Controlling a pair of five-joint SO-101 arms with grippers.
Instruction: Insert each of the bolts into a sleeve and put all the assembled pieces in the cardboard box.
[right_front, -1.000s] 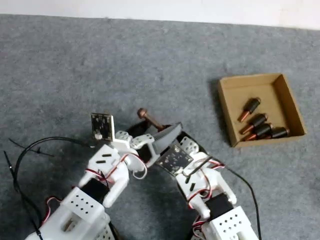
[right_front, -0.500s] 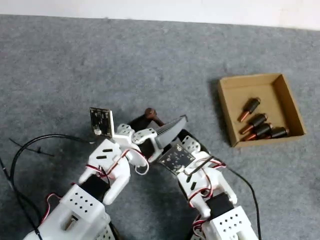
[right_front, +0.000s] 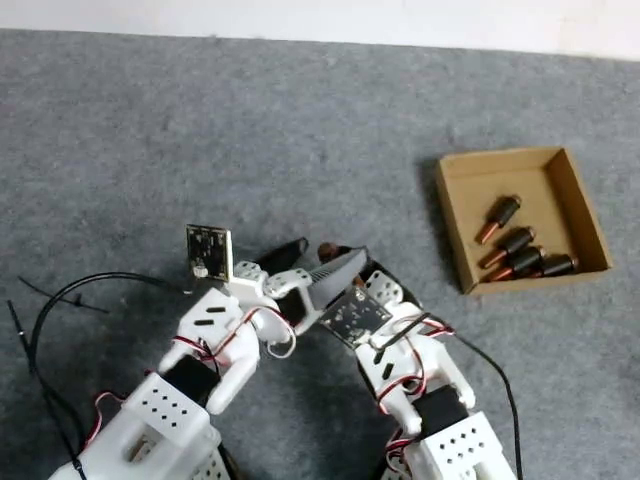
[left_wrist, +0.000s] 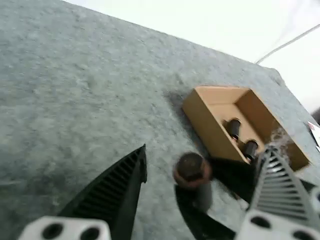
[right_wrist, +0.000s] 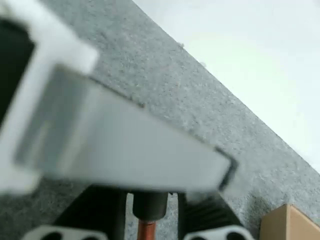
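My right gripper is shut on a black sleeve with a copper bolt shaft showing at its near end. The bolt's round brown head sticks out of the sleeve's other end, between the ribbed black fingers of my left gripper, which is open and not touching it. From above, the bolt head sits where the two grippers meet, left gripper over it. The cardboard box lies to the right and holds several assembled pieces.
Grey felt covers the table. Black cables trail beside the left arm, and another cable runs along the right arm. A part of the left arm crosses close in front of the right wrist camera. The box corner shows beyond.
The bolt head has travelled right and toward the arms, drawing in to the right gripper. The left gripper stayed in place and its fingers still stand apart.
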